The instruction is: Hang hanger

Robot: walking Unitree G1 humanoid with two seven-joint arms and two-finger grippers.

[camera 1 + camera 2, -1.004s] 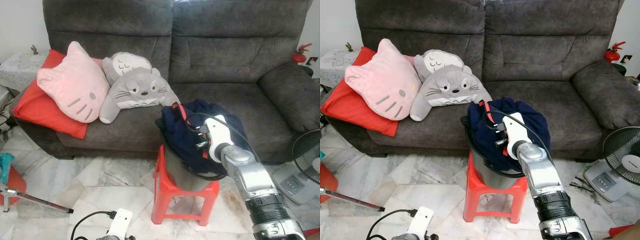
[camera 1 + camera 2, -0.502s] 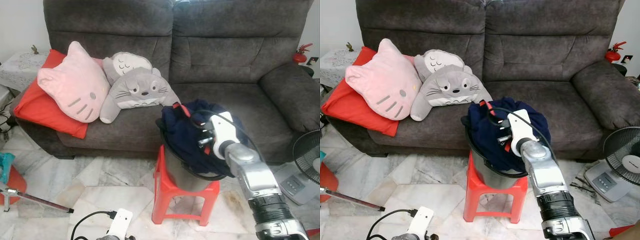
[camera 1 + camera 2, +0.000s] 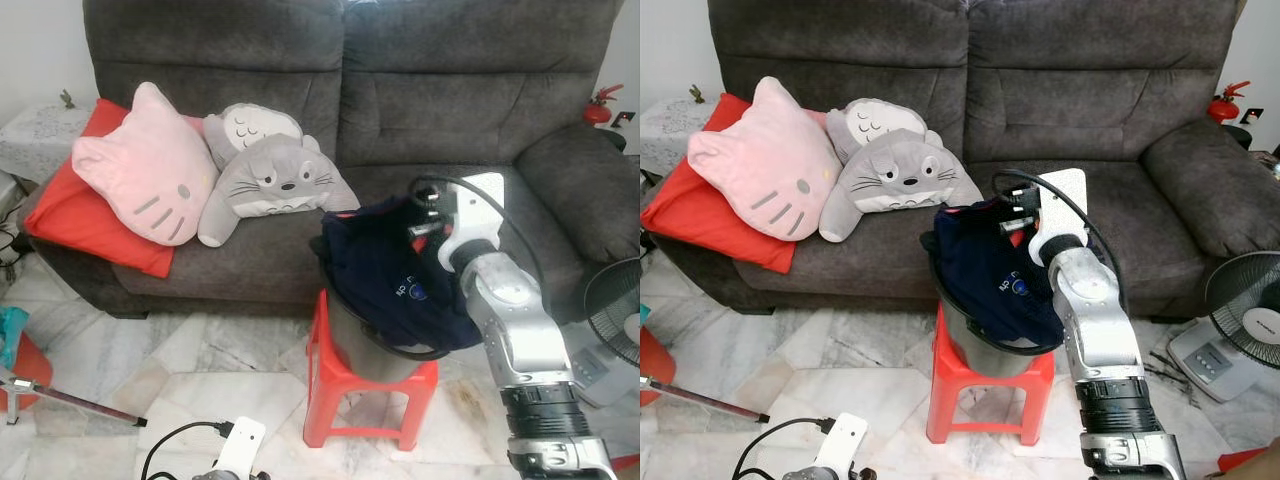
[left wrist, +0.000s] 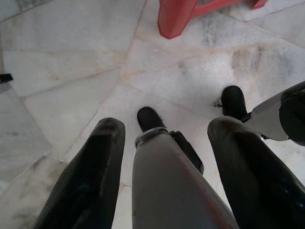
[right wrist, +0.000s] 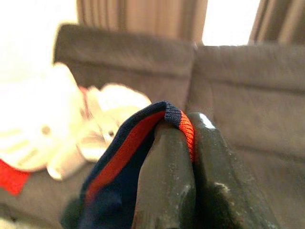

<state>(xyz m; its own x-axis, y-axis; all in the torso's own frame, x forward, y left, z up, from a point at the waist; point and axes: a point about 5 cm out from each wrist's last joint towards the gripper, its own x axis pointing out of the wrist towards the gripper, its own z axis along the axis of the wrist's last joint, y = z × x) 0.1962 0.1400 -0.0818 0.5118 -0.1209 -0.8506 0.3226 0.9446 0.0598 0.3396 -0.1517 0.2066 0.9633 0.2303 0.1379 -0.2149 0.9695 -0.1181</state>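
A navy garment [image 3: 395, 275] with red trim spills out of a metal bucket [image 3: 372, 355] that stands on a red stool [image 3: 345, 390] in front of the sofa. My right gripper [image 3: 425, 215] is above the bucket's far side, shut on the garment's red-edged collar [image 5: 177, 118], which is pinched between its black fingers [image 5: 164, 157]. The cloth hangs stretched from the gripper down into the bucket, with a small logo [image 3: 411, 293] on its front. My left gripper [image 4: 167, 126] hangs open low over the marble floor, beside my own leg.
A grey sofa [image 3: 480, 110] stands behind the stool, with a pink cat cushion [image 3: 145, 180], grey plush toys [image 3: 275, 180] and a red cushion [image 3: 75, 225] on its left half. A fan [image 3: 615, 320] stands on the right. A tripod leg [image 3: 70, 400] lies on the floor at the left.
My right gripper has risen and moved back to the right, pulling the garment's collar up out of the bucket. The cloth is now stretched and its logo shows.
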